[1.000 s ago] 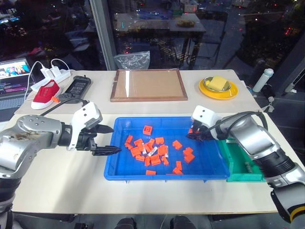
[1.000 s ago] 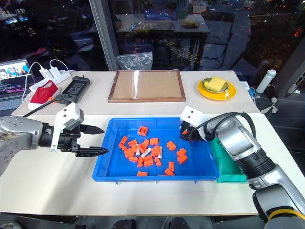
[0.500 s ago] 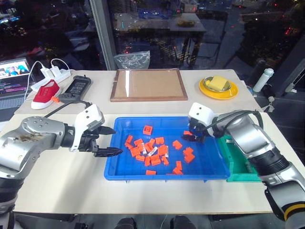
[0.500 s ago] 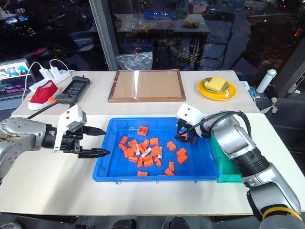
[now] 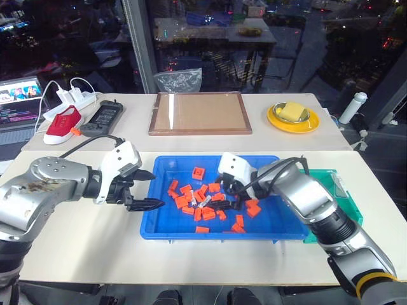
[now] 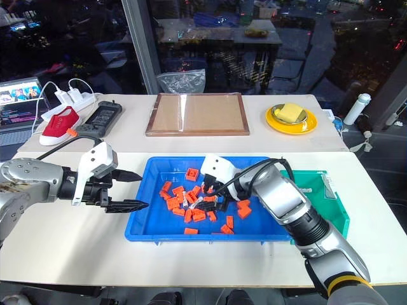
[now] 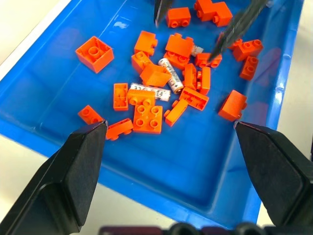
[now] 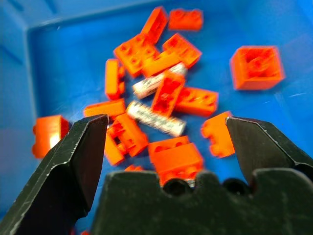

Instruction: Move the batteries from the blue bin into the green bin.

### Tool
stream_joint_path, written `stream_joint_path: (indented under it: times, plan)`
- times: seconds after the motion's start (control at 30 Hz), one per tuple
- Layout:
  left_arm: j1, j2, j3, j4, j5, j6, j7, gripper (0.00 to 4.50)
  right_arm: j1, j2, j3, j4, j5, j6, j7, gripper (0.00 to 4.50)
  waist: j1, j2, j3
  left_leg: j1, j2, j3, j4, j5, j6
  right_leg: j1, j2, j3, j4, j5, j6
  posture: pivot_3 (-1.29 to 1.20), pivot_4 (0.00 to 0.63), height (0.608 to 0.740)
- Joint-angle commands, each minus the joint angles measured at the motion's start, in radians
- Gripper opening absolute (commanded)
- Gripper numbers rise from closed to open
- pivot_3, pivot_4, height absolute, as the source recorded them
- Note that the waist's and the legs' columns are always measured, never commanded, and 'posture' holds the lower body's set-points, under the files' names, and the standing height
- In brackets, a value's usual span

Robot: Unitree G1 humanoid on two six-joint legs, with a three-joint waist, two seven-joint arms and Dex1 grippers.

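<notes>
Right gripper (image 5: 230,202) is seen wide open and empty, poised low over the heap of orange blocks (image 5: 202,204) mid blue bin (image 5: 267,226). Left gripper (image 5: 145,188) is open too, nothing held, parked at the bin's left rim. Batteries (image 7: 170,75) are seen lying flat among the blocks, two clearly, one half covered by a block; a third is possibly glimpsed, cannot be told for sure. Green bin (image 5: 348,204) is set just right of the blue bin, touching it; contents cannot be made out.

Batteries are judged light, rigid, smooth and round, so likely to roll or squirt out of a pinch. A hold across the middle of the barrel, fingers square to its length, is judged best. Neighbouring blocks are likely to be caught in the pinch as well, so the most exposed battery is best taken first.
</notes>
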Motion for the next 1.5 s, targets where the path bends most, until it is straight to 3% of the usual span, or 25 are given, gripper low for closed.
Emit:
stream_joint_path:
  times: [0.03,0.13,0.23,0.6,0.8,0.93,1.03,1.1,1.37,1.5]
  plan:
    - [-0.007,0.005,0.032,-0.038,-0.024,0.018,0.013,4.5,0.001,0.011,-0.002,0.021,-0.014,-0.032,-0.016,4.46,-0.002,0.0,0.0,0.0,0.0,0.0,0.0,0.0,0.0,0.0,0.0,0.0,0.0,0.0,0.0,0.0,0.15,0.74]
    - [-0.012,0.003,0.03,-0.049,-0.039,0.026,0.015,4.5,0.001,0.019,0.006,0.051,-0.029,-0.05,-0.03,4.46,-0.003,0.0,0.0,0.0,0.0,0.0,0.0,0.0,0.0,0.0,0.0,0.0,0.001,0.0,0.0,0.0,0.15,0.74]
    - [-0.017,0.005,0.035,-0.046,-0.05,0.034,0.013,4.5,0.01,0.028,0.002,0.064,-0.039,-0.073,-0.041,3.73,-0.002,0.0,0.0,0.0,0.0,0.0,0.0,0.0,0.0,0.0,0.0,0.0,0.001,0.0,0.0,0.0,0.15,0.74]
    - [-0.032,0.01,0.023,-0.03,-0.055,0.028,0.011,4.5,0.011,0.01,-0.047,0.037,-0.035,-0.072,-0.026,0.04,-0.002,0.0,0.0,0.0,0.0,0.0,0.0,0.0,0.0,0.0,0.0,0.0,0.001,0.0,0.0,0.0,0.15,0.74]
    - [-0.032,0.009,0.019,-0.027,-0.054,0.024,0.006,4.5,-0.035,-0.006,-0.15,0.025,0.018,-0.037,-0.018,0.04,-0.002,0.0,0.0,0.0,0.0,0.0,0.0,0.0,0.0,0.0,0.0,0.0,0.001,0.0,0.0,0.0,0.15,0.74]
    - [-0.037,0.005,0.011,-0.021,-0.05,0.018,0.001,4.5,-0.039,-0.071,-0.127,0.034,-0.024,-0.07,-0.013,0.04,-0.001,0.0,0.0,0.0,0.0,0.0,0.0,0.0,0.0,0.0,0.0,0.0,0.001,0.0,0.0,0.0,0.15,0.74]
    - [-0.037,0.004,0.008,-0.022,-0.051,0.017,-0.002,4.5,-0.017,-0.155,-0.097,-0.009,-0.009,-0.055,0.057,0.78,0.001,0.0,0.0,0.0,0.0,0.0,0.0,0.0,0.0,0.0,0.0,0.0,0.0,0.0,0.0,0.0,0.15,0.74]
    - [-0.037,0.007,0.005,-0.023,-0.05,0.016,-0.007,4.5,-0.007,-0.186,-0.091,-0.04,-0.002,-0.047,0.081,1.52,0.002,0.0,0.0,0.0,0.0,0.0,0.0,0.0,0.0,0.0,0.0,0.0,0.0,0.0,0.0,0.0,0.15,0.74]
    - [-0.04,0.005,-0.011,-0.014,-0.034,0.0,-0.015,4.5,0.014,-0.188,-0.047,-0.054,-0.025,-0.024,0.076,4.19,-0.006,0.0,0.0,0.001,0.001,0.0,-0.001,0.0,0.0,0.0,0.001,0.0,0.0,0.0,0.0,0.0,0.15,0.74]
    - [-0.033,0.012,-0.014,-0.01,-0.023,-0.01,-0.02,4.5,0.027,-0.165,-0.036,-0.079,0.0,0.007,0.08,4.19,-0.001,0.0,0.0,0.0,0.0,0.0,-0.001,0.0,0.0,0.0,0.0,0.0,0.0,0.0,0.0,0.0,0.15,0.74]
